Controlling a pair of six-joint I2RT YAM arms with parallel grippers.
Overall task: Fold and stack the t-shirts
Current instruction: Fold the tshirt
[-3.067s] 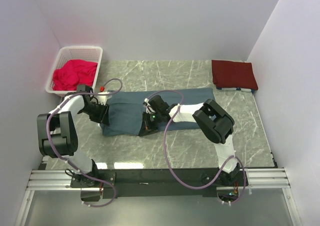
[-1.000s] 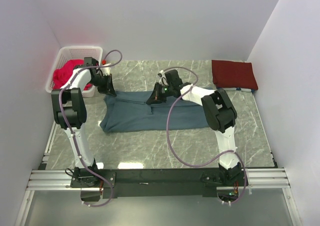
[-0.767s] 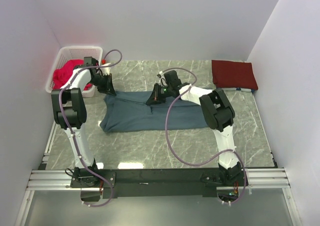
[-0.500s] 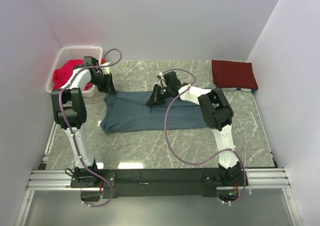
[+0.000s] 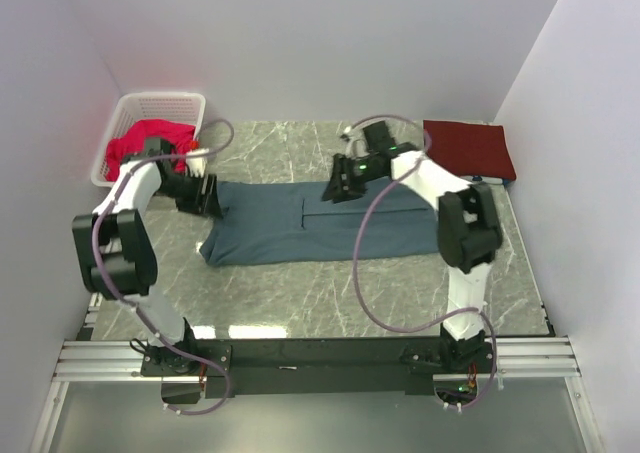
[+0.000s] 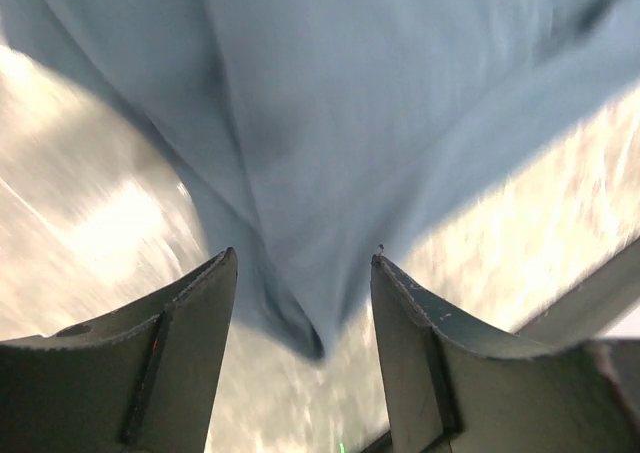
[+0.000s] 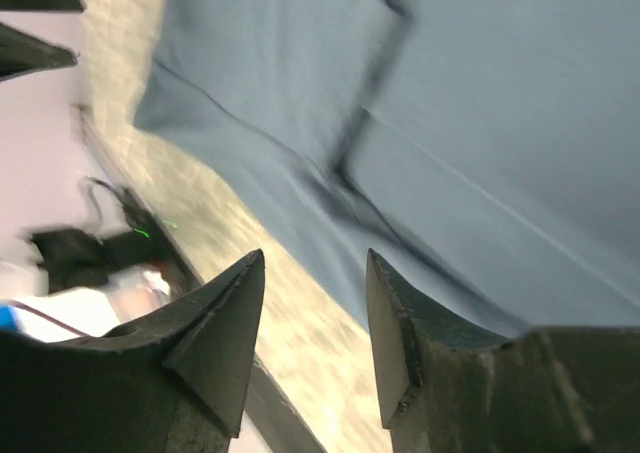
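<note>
Fingers point(image 6: 185, 348) of left gripper point(image 6: 304, 256) and right gripper point(image 7: 315, 255) now stand parted, no longer pinching the blue-grey t-shirt's point(image 5: 300, 223) far edge; this fold looks laid.

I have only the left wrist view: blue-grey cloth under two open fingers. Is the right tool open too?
Observer: Yes, the right tool is open, above the blue-grey t-shirt, gripping nothing.
Operator: How does the shirt lie?
Observer: Flat on the table, as one long folded band, left to right.
Operator: Is another shirt folded already?
Observer: A folded maroon t-shirt lies at the far right corner.
</note>
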